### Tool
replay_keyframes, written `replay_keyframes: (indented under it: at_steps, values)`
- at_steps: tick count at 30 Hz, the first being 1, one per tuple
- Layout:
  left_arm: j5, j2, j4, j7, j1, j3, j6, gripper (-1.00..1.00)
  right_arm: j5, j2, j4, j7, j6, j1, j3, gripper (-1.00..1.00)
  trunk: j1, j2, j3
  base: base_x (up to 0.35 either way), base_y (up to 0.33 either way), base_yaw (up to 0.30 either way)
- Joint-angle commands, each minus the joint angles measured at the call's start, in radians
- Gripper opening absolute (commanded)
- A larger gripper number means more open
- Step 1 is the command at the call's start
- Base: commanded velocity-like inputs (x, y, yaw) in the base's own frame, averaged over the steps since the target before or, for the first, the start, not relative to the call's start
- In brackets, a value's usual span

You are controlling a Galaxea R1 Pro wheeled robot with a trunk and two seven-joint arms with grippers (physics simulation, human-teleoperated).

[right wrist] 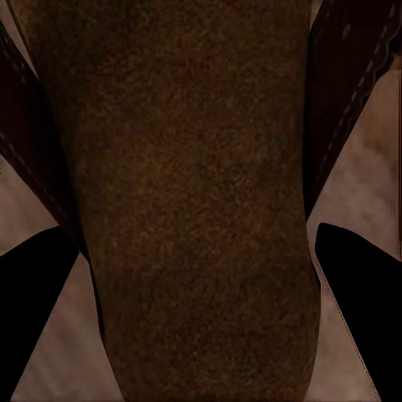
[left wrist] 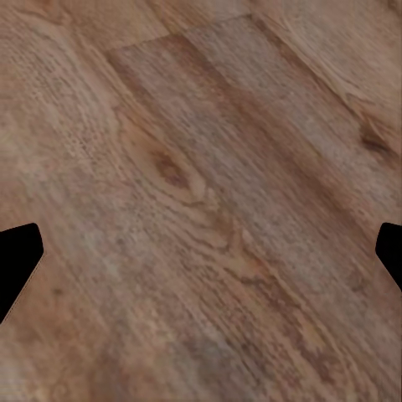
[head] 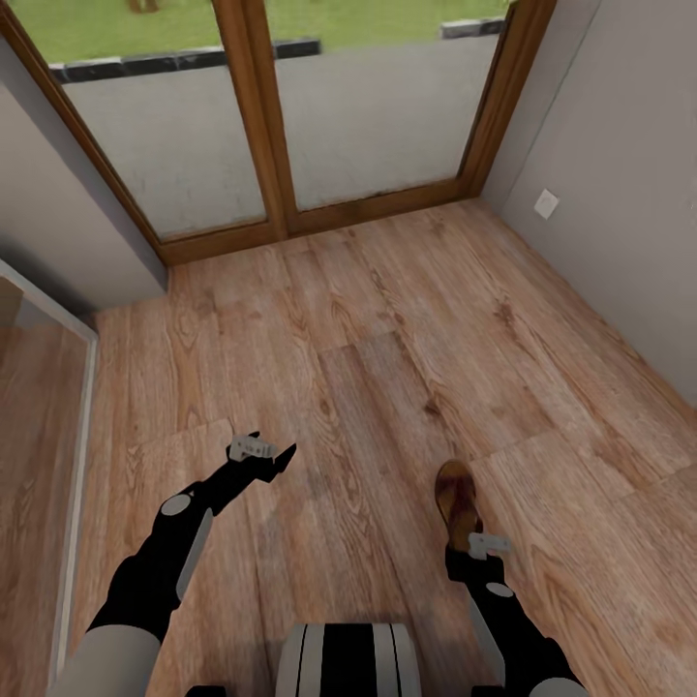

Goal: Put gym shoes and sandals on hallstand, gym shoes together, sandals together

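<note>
Left arm: bent at the elbow, reaching forward; left gripper (head: pixel 276 458) hangs above bare corridor floor (head: pixel 387 319), fingers spread wide, holding nothing. Right arm: extended forward and down; right gripper (head: pixel 469 537) straddles one sandal (head: pixel 457 499), a finger on each side, holding it. Count: one sandal, held above the floor.

Left arm bent at elbow, forearm reaching forward and inward; left hand (head: pixel 276 457) low, empty, 2 fingers (left wrist: pixel 18 264) spread wide apart. Right arm stretched forward from shoulder, wrist angled down; right hand (head: pixel 463 534) closed around sandal (head: pixel 457 499), dark fingertips (right wrist: pixel 356 289) flanking its insole on both sides.
</note>
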Motion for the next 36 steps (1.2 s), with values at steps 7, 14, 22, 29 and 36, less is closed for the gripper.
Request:
replay_keyframes:
  at_steps: [7,14,22,29,36]
  values:
    - [-0.006,0.001,-0.001,-0.007,0.013,0.007,0.009,1.00,0.008,0.001,-0.001,0.000,-0.024,0.001,-0.002,-1.00,-0.003,0.001,0.027,0.000,0.000,0.000]
    - [-0.007,0.002,0.000,-0.007,0.027,0.015,0.011,1.00,0.008,0.002,0.000,0.000,-0.030,0.002,-0.001,-1.00,-0.006,0.003,0.054,0.000,0.000,0.000]
    - [-0.009,0.005,0.004,-0.008,0.067,0.063,0.011,1.00,0.007,0.009,0.001,-0.001,-0.032,0.002,0.000,-1.00,-0.010,0.005,0.085,0.000,0.000,0.000]
    - [-0.011,0.006,0.015,-0.005,0.171,0.129,-0.002,1.00,0.009,0.006,-0.016,0.000,-0.031,0.002,0.000,-1.00,-0.013,0.007,0.117,0.000,0.000,-0.064]
    - [-0.014,0.008,0.016,-0.006,0.240,0.188,-0.006,1.00,0.021,0.000,-0.055,0.002,-0.028,0.003,0.000,-1.00,-0.016,0.008,0.155,0.000,0.000,-0.128]
